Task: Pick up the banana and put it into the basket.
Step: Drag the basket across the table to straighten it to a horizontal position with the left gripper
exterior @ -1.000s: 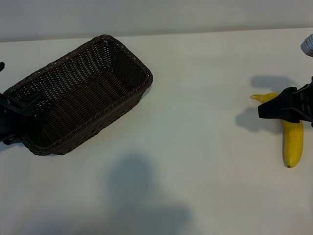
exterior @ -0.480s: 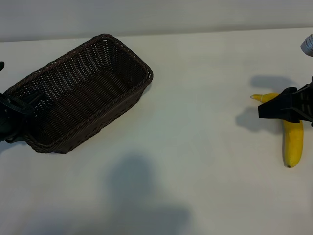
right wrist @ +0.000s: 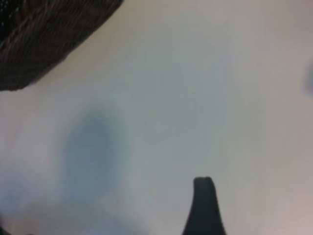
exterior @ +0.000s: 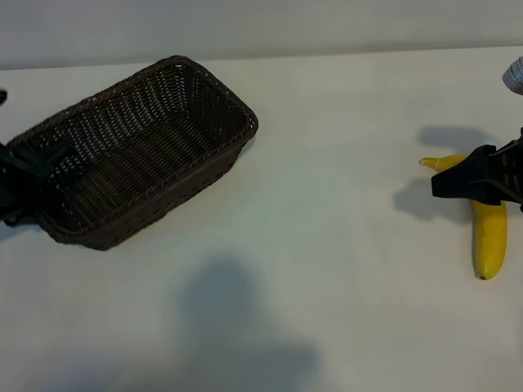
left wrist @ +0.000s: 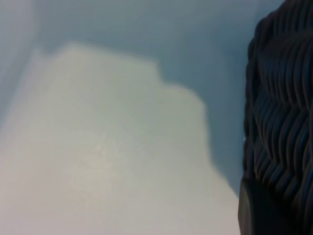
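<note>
Handling note, banana point(exterior: 489, 237) — judged light, firm under the skin but easily bruised, smooth and a little slippery, so a gentle squeeze across the thick middle of the curve looks safest; the tapered stem end is too thin to hold well.

Appearance: single fruit, bright yellow, curved, stem tip paler and pointing left toward the basket.

Location: lying flat near the right edge, well apart from the basket point(exterior: 135, 155).

Right gripper point(exterior: 474, 181): hangs directly over the banana's stem half, jaws standing wide, nothing held — not yet down on the fruit.

Basket: dark brown wicker, rectangular, braided rim, sloping sides, set at an angle on the left of the worktop, nothing inside.

Left gripper point(exterior: 18, 184): at the basket's near-left end, jaws narrow, seemingly pinching the rim; its wrist view shows only weave close against the finger, so the hold is a judgement.
</note>
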Action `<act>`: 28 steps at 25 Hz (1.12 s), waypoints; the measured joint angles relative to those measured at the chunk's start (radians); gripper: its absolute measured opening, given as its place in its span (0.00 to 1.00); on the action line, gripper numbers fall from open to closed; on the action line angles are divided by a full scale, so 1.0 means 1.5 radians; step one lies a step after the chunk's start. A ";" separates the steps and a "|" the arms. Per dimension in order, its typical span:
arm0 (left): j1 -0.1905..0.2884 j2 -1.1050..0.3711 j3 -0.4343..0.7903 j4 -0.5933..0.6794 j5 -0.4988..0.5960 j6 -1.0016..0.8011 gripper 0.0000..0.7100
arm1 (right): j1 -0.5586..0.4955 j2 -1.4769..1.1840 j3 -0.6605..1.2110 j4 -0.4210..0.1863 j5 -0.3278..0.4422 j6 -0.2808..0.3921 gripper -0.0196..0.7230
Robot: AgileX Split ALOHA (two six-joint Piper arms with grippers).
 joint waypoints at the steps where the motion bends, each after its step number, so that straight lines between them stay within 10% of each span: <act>1: 0.000 0.000 -0.013 0.000 0.013 0.006 0.23 | 0.000 0.000 0.000 0.000 0.000 0.000 0.76; 28: -0.009 0.048 -0.202 -0.204 0.179 0.506 0.23 | 0.000 0.000 0.000 0.000 -0.001 0.000 0.76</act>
